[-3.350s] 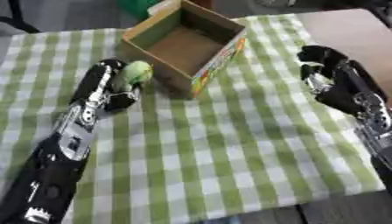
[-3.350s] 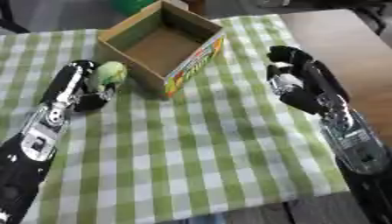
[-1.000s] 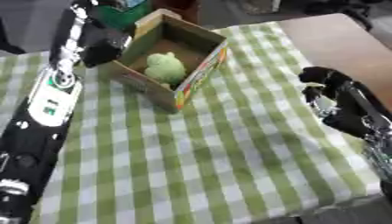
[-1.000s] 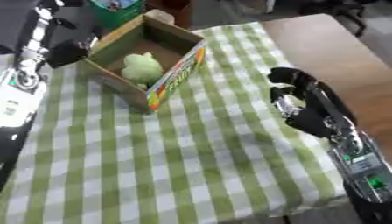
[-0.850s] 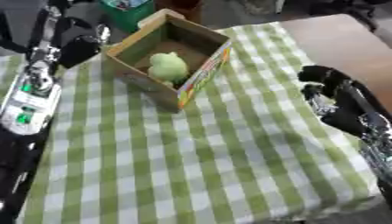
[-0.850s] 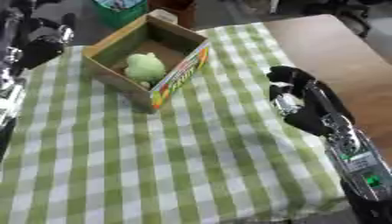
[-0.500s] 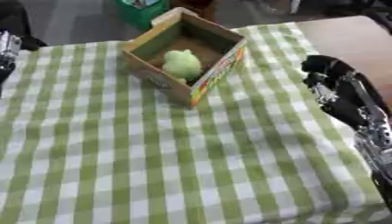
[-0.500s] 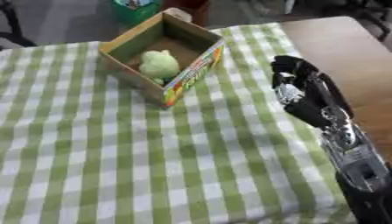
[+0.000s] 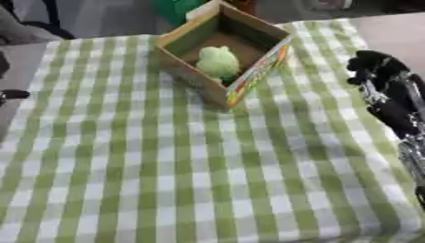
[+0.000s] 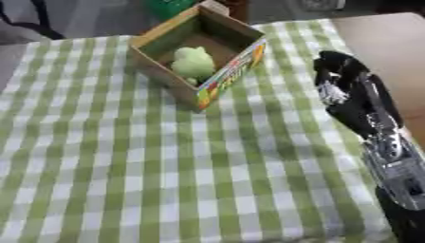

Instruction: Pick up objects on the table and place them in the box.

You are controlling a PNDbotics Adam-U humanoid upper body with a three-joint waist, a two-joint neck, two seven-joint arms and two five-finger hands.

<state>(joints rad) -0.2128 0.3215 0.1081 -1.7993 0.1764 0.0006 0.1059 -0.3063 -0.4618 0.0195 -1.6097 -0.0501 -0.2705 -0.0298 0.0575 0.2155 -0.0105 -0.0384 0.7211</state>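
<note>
The right hand (image 10: 345,78) hung over the bench's right edge with fingers curled on nothing, well apart from the box (image 10: 199,52); the left hand was almost out of view. The green toy (image 10: 193,60) already lay inside the box near the middle, so the step looked to be pulling clear without nudging it. The toy's long axis seemed to run toward the far edge, though which end pointed where could not be told.

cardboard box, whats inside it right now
One pale green object lies in the open cardboard box, on its brown floor. The near wall covers the floor right behind it, so anything low there would not show.

Green-white checked cloth (image 9: 166,166), brown box (image 9: 179,43), green object (image 9: 217,60).
</note>
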